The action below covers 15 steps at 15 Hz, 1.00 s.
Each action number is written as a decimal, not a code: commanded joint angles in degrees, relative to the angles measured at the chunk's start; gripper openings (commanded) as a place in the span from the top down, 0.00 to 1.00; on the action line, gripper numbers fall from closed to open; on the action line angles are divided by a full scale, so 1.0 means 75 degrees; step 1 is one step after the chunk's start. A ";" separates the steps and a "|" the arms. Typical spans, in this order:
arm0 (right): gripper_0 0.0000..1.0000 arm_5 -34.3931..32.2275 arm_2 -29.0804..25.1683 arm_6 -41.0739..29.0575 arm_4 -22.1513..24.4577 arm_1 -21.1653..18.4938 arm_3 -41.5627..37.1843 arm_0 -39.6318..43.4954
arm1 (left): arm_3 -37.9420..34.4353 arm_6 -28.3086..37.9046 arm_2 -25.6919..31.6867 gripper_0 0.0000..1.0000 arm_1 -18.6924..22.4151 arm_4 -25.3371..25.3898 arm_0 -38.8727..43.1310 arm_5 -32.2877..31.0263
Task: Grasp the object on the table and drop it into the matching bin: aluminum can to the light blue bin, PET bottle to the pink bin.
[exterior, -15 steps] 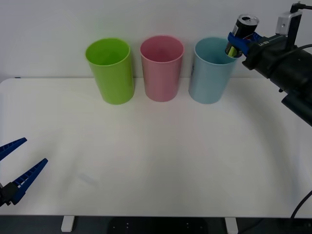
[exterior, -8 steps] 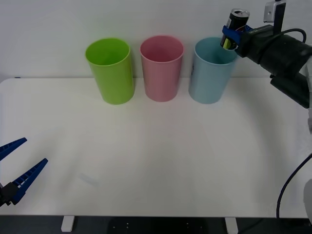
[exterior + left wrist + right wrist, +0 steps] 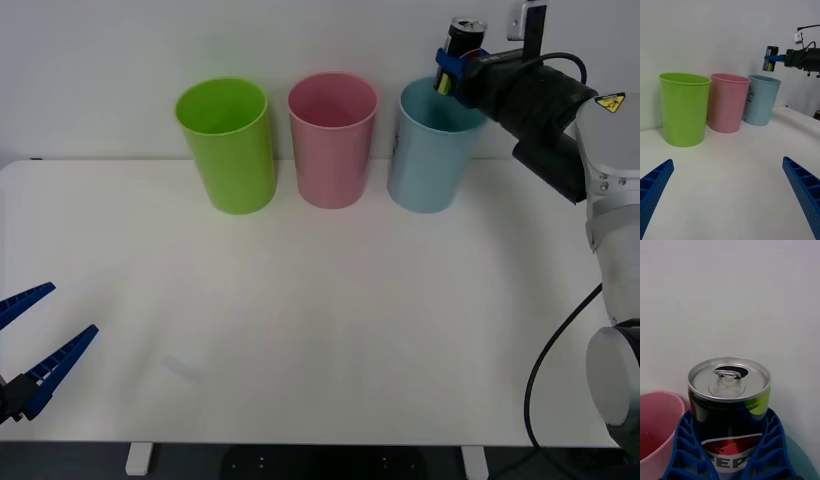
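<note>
Transport step nearly done: right gripper (image 3: 452, 68) jaws clamp the small dark grey aluminum can (image 3: 458, 42) upright over the tall round light blue plastic bin (image 3: 428, 160) at the table's (image 3: 320, 330) far edge. Next: centre over the mouth, release. Left gripper (image 3: 35, 350) idles, jaws open, near-left corner.

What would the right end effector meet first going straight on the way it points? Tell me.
Probably the white wall behind the bins: the right end effector, shut on the aluminum can, points toward the robot's left above the light blue bin and higher than the pink bin; depth is unclear.
</note>
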 commanded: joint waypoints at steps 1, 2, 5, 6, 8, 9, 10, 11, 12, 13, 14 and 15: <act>0.99 0.0095 -0.0005 0.0077 0.0053 0.0064 0.0014 -0.0015 | 0.0000 0.0000 0.0000 0.00 0.0000 0.0000 0.0000 0.0000; 0.99 0.0095 0.0006 0.0089 0.0053 0.0064 0.0014 -0.0015 | 0.0000 0.0000 0.0000 0.00 0.0000 0.0000 0.0000 0.0000; 0.47 0.0095 0.0006 0.0229 0.0053 0.0064 0.0014 -0.0015 | 0.0000 0.0000 0.0000 0.00 0.0000 0.0000 0.0000 0.0000; 0.14 0.0095 0.0018 0.0288 0.0053 0.0064 0.0014 -0.0027 | 0.0000 0.0000 0.0000 0.00 0.0000 0.0000 0.0000 0.0000; 0.00 0.0072 0.0018 0.0405 0.0053 0.0064 0.0014 -0.0004 | 0.0000 0.0000 0.0000 0.00 0.0000 0.0000 0.0000 0.0000; 0.00 0.0084 0.0018 0.0464 0.0053 0.0064 0.0014 -0.0015 | 0.0000 0.0000 0.0000 0.00 0.0000 0.0000 0.0000 0.0000; 0.00 0.0072 0.0018 0.0499 0.0030 0.0064 0.0014 -0.0015 | 0.0000 0.0000 0.0000 0.00 0.0000 0.0000 0.0000 0.0000; 0.00 0.0072 0.0006 0.0511 0.0018 0.0064 0.0014 -0.0004 | 0.0000 0.0000 0.0000 0.00 0.0000 0.0000 0.0000 0.0000; 0.00 0.0072 -0.0017 0.0534 0.0018 0.0064 0.0014 -0.0004 | 0.0000 0.0000 0.0000 0.00 0.0000 0.0000 0.0000 0.0000; 0.00 0.0072 -0.0017 0.0557 -0.0017 0.0064 0.0014 -0.0004 | 0.0000 0.0000 0.0000 0.00 0.0000 0.0000 0.0000 0.0000; 0.00 0.0072 -0.0040 0.0581 -0.0029 0.0064 0.0014 -0.0004 | 0.0000 0.0000 0.0000 0.00 0.0000 0.0000 0.0000 0.0000; 0.00 0.0048 -0.0064 0.0604 -0.0052 0.0064 -0.0010 -0.0004 | 0.0000 0.0000 0.0000 0.00 0.0000 0.0000 0.0000 0.0000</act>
